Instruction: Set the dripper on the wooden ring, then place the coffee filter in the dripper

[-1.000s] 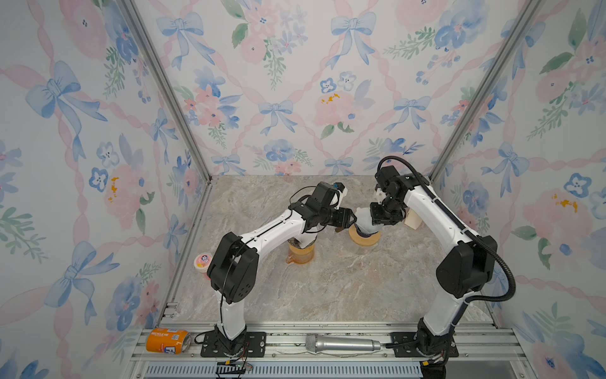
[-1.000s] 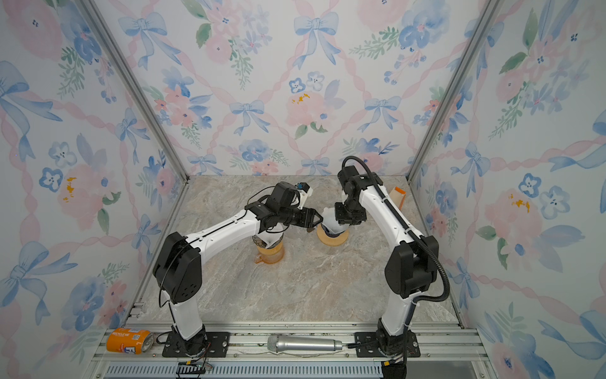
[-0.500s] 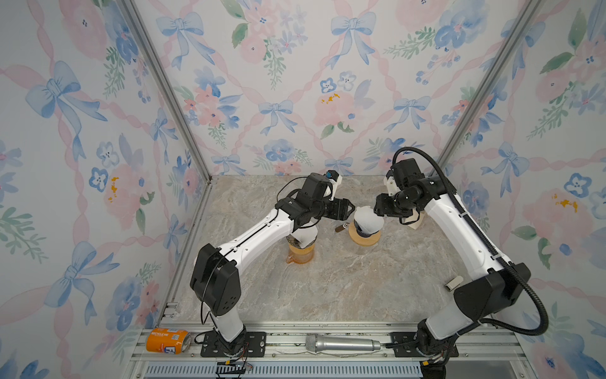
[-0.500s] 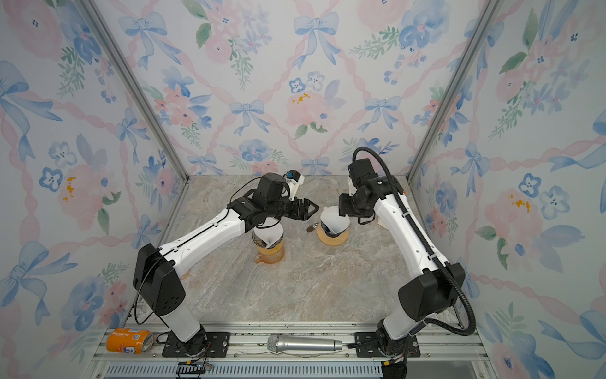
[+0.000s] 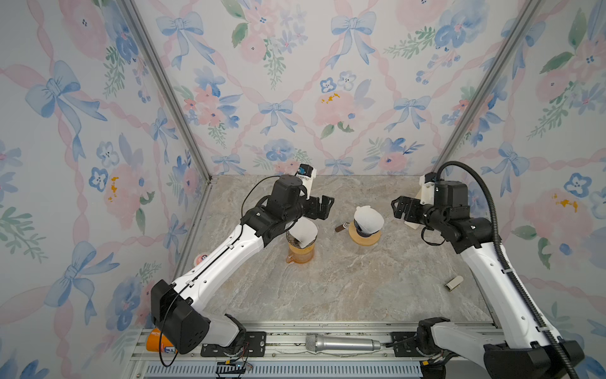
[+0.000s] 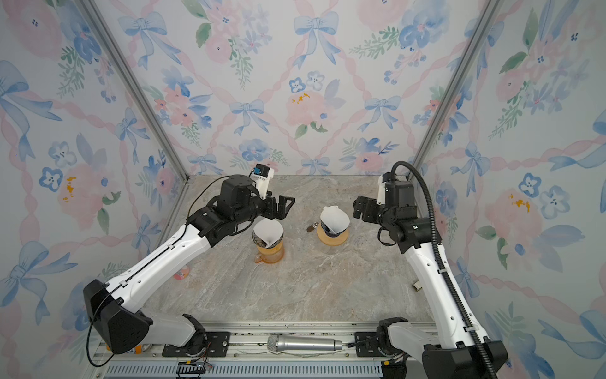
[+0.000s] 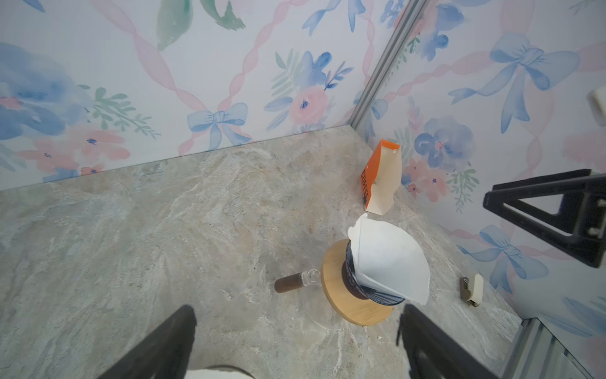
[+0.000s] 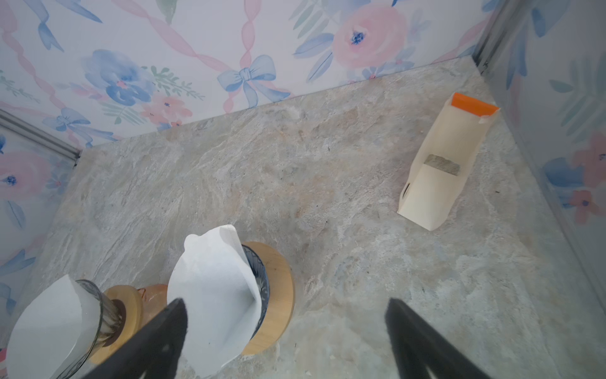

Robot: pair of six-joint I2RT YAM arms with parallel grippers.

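White paper, your coffee filter (image 5: 369,219) sits tilted in the wood-collared dripper (image 5: 360,239), and in both top views you see the left gripper (image 5: 326,206) at its ten o'clock and the right gripper (image 5: 399,207) at its two o'clock, both clear of it with jaws spread apart, empty.

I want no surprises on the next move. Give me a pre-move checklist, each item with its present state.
1. Left end effector open, empty: ok.
2. Right end effector open, empty: ok.
3. Left filter inside left dripper: ok.
4. Right filter inside right dripper: ok.
5. Right filter seated evenly: not ok, it leans to one side.
6. Both end effectors apart from the filters: ok.
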